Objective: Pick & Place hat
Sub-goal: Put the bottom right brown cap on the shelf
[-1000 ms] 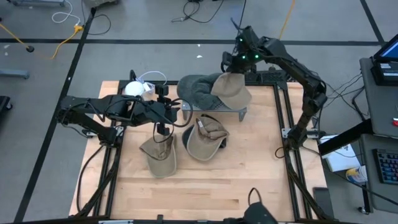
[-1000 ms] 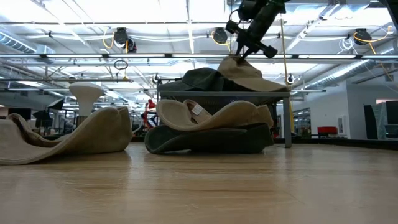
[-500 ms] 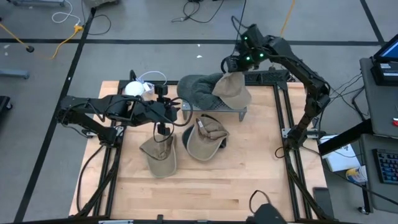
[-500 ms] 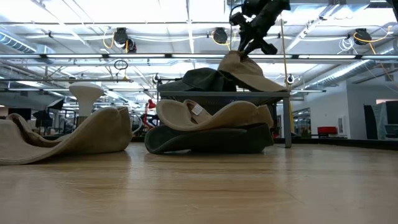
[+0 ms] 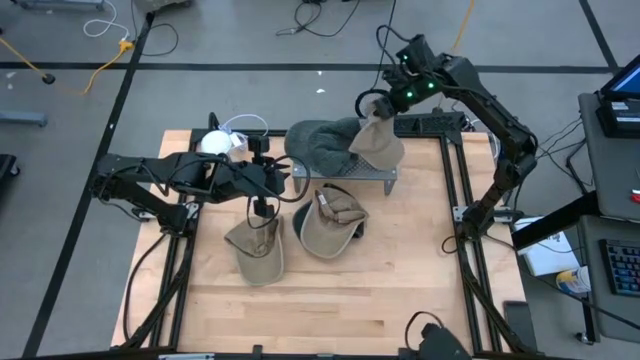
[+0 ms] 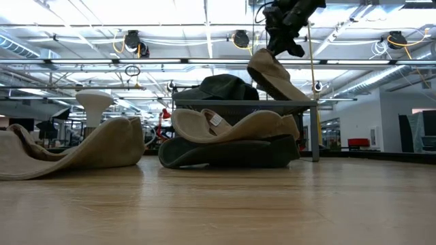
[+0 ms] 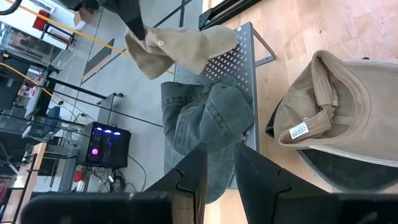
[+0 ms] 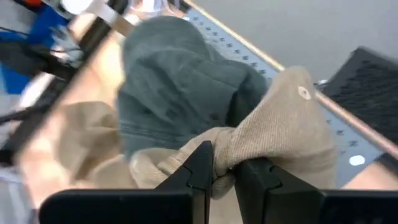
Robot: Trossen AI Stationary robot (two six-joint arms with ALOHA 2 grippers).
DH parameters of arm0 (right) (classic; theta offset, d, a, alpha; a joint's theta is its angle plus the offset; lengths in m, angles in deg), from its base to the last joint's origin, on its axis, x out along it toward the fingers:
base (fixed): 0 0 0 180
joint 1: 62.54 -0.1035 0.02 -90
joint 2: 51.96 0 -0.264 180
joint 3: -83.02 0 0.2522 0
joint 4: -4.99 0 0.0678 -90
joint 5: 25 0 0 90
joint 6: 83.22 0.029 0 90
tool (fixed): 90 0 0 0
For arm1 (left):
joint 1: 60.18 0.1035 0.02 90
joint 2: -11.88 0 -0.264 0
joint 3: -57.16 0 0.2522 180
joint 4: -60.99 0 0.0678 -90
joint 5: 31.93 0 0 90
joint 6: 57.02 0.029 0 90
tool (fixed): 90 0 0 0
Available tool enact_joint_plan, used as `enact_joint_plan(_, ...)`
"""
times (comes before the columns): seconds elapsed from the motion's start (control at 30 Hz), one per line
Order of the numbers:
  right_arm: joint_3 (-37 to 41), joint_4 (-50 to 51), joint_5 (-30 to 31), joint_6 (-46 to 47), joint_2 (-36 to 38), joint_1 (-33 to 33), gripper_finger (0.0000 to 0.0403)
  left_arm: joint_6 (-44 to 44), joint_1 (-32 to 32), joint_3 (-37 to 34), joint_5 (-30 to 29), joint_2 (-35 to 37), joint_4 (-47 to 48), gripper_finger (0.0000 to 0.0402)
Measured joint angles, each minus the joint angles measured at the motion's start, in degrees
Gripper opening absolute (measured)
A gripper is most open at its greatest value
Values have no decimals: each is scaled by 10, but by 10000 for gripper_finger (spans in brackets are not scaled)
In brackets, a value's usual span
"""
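A tan hat (image 5: 378, 142) hangs from my right gripper (image 5: 386, 104) at the far right end of a perforated metal rack (image 5: 388, 178); the gripper is shut on it. In the low view the tan hat (image 6: 271, 73) slants down from the right gripper (image 6: 281, 42). A grey-green hat (image 5: 320, 146) lies on the rack's top. My left gripper (image 7: 221, 177) hovers open near the rack's left end (image 5: 290, 180), touching nothing. On the table lie another tan hat (image 5: 255, 250) and a third tan hat (image 5: 330, 218), which rests upside down on a dark one (image 6: 225, 153). My right gripper pinches a fold of the tan hat's crown (image 8: 249, 140), near the top button (image 8: 303, 93), between its two fingers. It comes from above, pointing down. The hat hangs tilted below the fingers, and its lower edge (image 6: 300, 97) rests on the rack's top.
The rack stands on thin legs (image 6: 315, 133) at the table's far middle. A white round object (image 5: 215, 143) sits at the far left by my left arm. Bare wood (image 5: 330, 310) fills the near half of the table. A black perforated plate lies at the table's far edge, by the rack's right end.
My right gripper has risen and moved toward the table's right, staying shut on the tan hat. The hat's crown has been pulled up off the grey-green hat and now hangs steeply, while its lower edge has stayed on the rack.
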Motion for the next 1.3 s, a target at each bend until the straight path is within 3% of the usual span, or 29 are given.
enact_joint_plan(0.63, 0, -38, 199, -129, -21, -121, 34, -1, 0, 0, 0, 0, -37, 85)
enact_joint_plan(0.93, 0, -41, 229, -142, -69, -152, 34, -1, 0, 0, 0, 0, -37, 85)
enact_joint_plan(1.3, 38, -76, 211, -179, -78, -157, 34, 1, 0, 0, 0, 0, -37, 85)
